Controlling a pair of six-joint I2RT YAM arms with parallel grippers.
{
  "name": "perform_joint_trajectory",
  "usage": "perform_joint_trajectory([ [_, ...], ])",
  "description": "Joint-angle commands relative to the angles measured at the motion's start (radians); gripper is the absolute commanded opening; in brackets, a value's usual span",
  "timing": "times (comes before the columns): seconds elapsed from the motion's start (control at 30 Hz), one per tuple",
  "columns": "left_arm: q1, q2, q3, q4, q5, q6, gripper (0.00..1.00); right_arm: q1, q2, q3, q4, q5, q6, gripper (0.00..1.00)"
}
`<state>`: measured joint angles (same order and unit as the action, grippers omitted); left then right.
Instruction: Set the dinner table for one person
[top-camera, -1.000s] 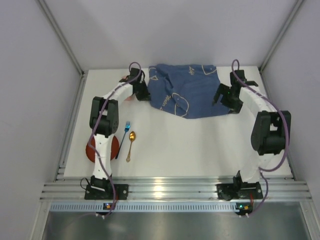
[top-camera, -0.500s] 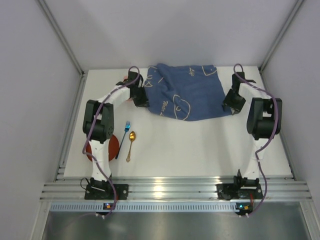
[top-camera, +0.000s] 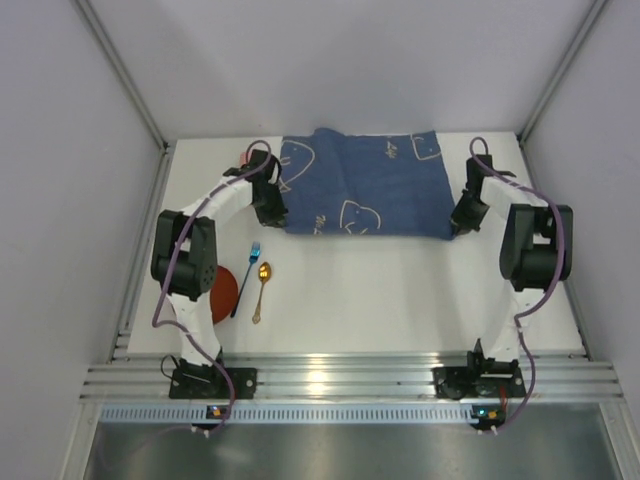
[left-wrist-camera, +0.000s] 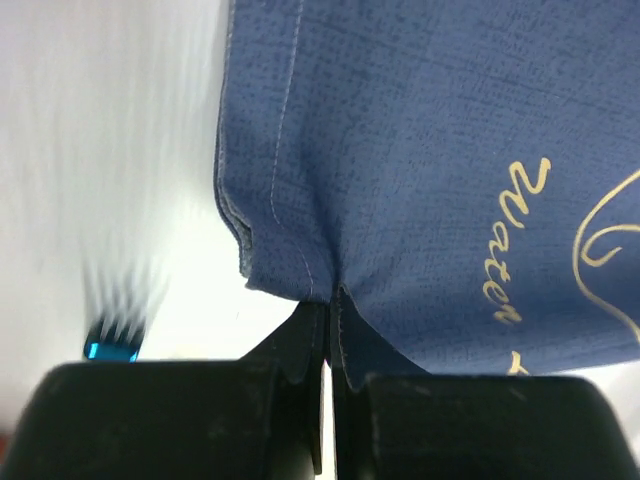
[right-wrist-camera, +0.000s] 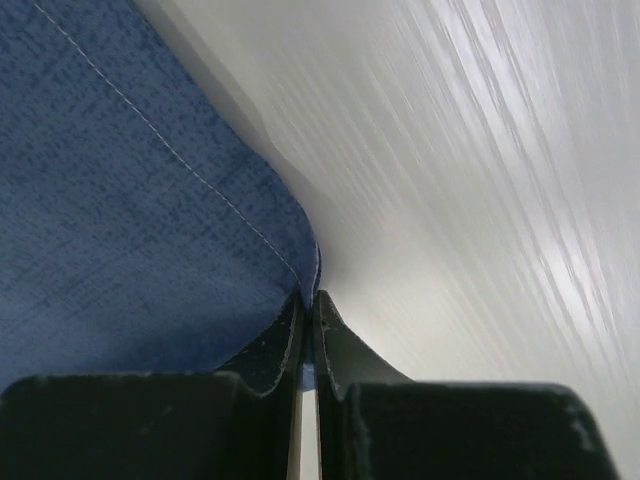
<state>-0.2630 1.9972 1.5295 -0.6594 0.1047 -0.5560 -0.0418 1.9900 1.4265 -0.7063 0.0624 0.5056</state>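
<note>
**White surface, blue mat pinched at both near corners**

Plain white and matte, the surface (top-camera: 400, 295) fills the middle of the overhead view. Pale grey panels wall it on three sides, and a silver rail (top-camera: 330, 378) edges the near side, where both my arms are bolted. Across its far half lies a dark blue cloth mat (top-camera: 365, 185) with thin gold line drawings. It is spread nearly flat as a wide rectangle, its far edge close to the back wall.

My left tool (left-wrist-camera: 328, 300) is clenched on the mat's near left corner. In the left wrist view the two black fingers (left-wrist-camera: 290, 355) press together with the hemmed edge pinched between them (gold script runs across the cloth just to the right). My right tool (right-wrist-camera: 308, 300) is likewise clamped on the near right corner, the stitched hem running down into the closed jaws, with blurred white surface beside it.

Left of centre, nearer my bases, a blue fork (top-camera: 248, 275) and a gold spoon (top-camera: 260, 290) lie side by side, close but apart, heads pointing away from me. A red plate (top-camera: 224, 292) sits just left of the fork, partly hidden under my left arm; whether the fork's handle touches its rim I cannot tell. All three are well apart from the mat. A small reddish thing (top-camera: 246, 156) shows behind my left arm near the mat's far left corner, too hidden to name.
</note>
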Motion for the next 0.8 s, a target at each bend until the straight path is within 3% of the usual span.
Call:
perform_joint_trajectory([
  [0.0,-0.008,-0.171,-0.083,-0.149,-0.141,-0.068,0.00,-0.035,-0.193,-0.106,-0.097,0.100,0.028,0.00],
  [0.23,-0.065,-0.320,-0.307,-0.152,-0.114,-0.105,0.00,-0.036,-0.356,-0.265,-0.189,0.175,0.021,0.00],
  [0.47,-0.116,-0.337,-0.385,-0.100,-0.066,-0.133,0.00,-0.049,-0.384,-0.330,-0.234,0.238,0.010,0.00],
  [0.53,-0.124,-0.347,-0.384,-0.115,-0.054,-0.145,0.47,-0.049,-0.401,-0.353,-0.236,0.228,-0.004,0.00],
  [0.57,-0.133,-0.372,-0.384,-0.120,-0.063,-0.151,0.97,-0.050,-0.410,-0.362,-0.236,0.209,-0.021,0.06],
  [0.63,-0.136,-0.408,-0.381,-0.144,-0.083,-0.168,0.99,-0.050,-0.444,-0.388,-0.240,0.192,-0.027,0.22],
  [0.7,-0.136,-0.466,-0.367,-0.169,-0.130,-0.174,0.99,-0.050,-0.473,-0.399,-0.251,0.189,-0.021,0.50],
  [0.77,-0.136,-0.510,-0.358,-0.206,-0.170,-0.170,0.99,-0.050,-0.493,-0.390,-0.262,0.182,-0.013,0.66],
])
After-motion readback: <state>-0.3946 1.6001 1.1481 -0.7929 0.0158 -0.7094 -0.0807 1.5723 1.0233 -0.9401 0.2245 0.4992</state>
